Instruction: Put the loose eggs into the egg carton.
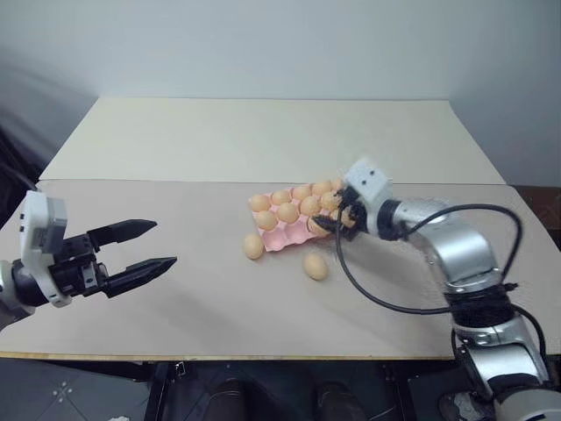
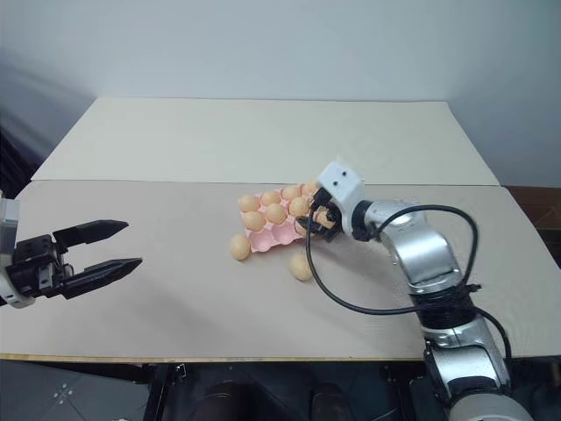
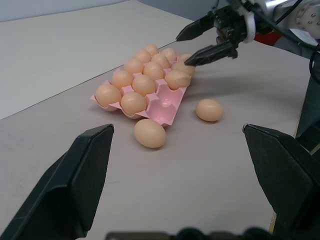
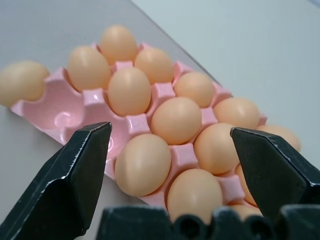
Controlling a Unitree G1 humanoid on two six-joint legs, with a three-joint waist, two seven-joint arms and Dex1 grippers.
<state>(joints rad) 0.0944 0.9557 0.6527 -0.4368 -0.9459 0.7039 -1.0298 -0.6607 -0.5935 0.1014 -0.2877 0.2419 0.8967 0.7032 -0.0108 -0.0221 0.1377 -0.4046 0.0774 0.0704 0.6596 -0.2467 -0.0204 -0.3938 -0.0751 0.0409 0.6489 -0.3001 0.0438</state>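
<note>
Pink egg carton mostly full, directly under my right gripper, whose jaws are apart and empty, so a drop-off looks done. Two loose eggs lie on the worktop just beside the carton. Next: pick one. Left gripper apart, idle, well clear.

Smooth matt eggs; glossy moulded pink carton.

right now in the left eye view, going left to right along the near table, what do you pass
left gripper, open → loose egg by the egg carton's near-left corner → second loose egg → right gripper, open over the pink egg carton
</note>
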